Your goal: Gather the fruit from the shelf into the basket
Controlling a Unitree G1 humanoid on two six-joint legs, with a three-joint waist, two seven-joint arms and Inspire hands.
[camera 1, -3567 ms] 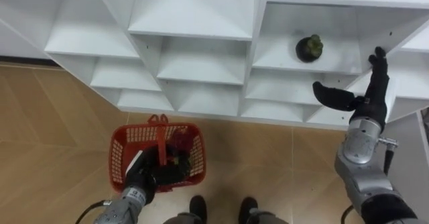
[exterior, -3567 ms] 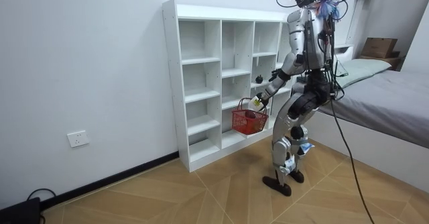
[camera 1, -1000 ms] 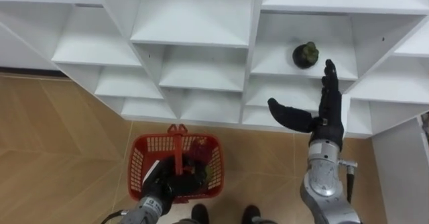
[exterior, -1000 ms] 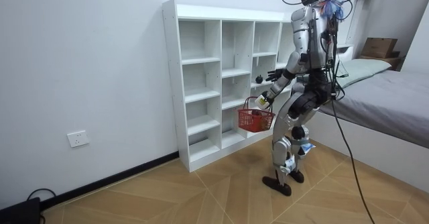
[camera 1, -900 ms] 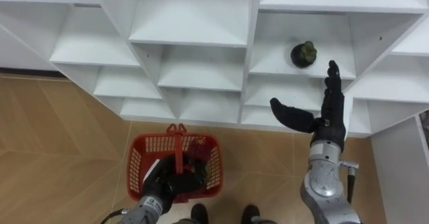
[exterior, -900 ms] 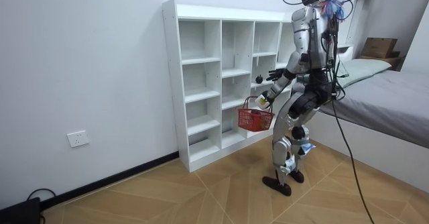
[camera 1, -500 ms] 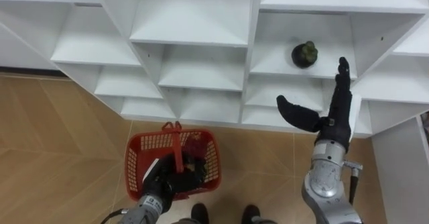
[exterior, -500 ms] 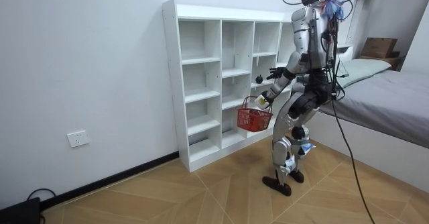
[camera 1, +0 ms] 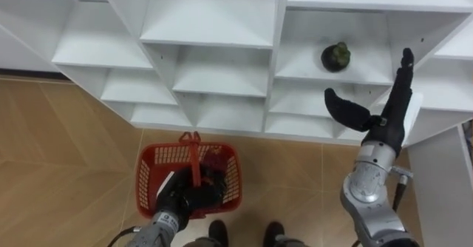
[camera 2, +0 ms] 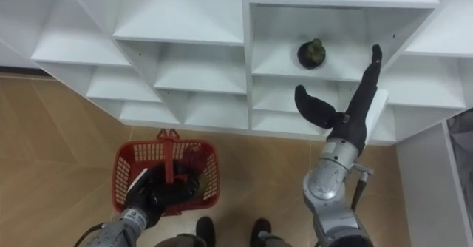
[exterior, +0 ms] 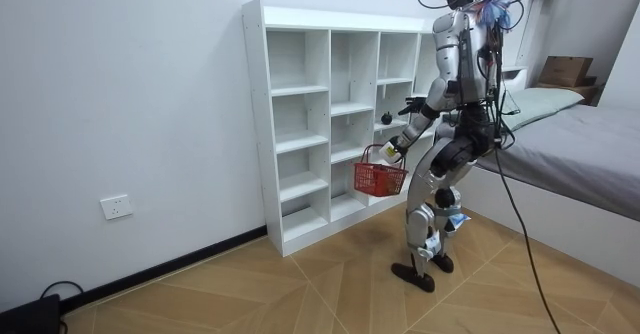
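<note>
A dark round fruit with a green top (camera 1: 335, 56) lies on a shelf of the white closet (camera 1: 214, 25), in the column right of the middle. My right hand (camera 1: 377, 117) is raised in front of the shelf below it, open, with straight fingers pointing up just right of the fruit and the thumb spread to the left. It holds nothing. Low down, my left hand (camera 1: 185, 199) is shut on the handle of a red basket (camera 1: 145, 180), which hangs above the floor with dark and red fruit (camera 1: 215, 163) inside. In the room view I stand upright facing the closet (exterior: 330, 124).
The closet's other compartments hold nothing. Its white side panel (camera 1: 437, 180) stands at my far right. Wooden floor (camera 1: 59, 158) spreads to the left. In the room view a bed (exterior: 590, 144) is behind me, at the room view's right.
My right hand has moved to the right and slightly up, from below the fruit to its lower right. The basket has swung a little to the left in my left hand.
</note>
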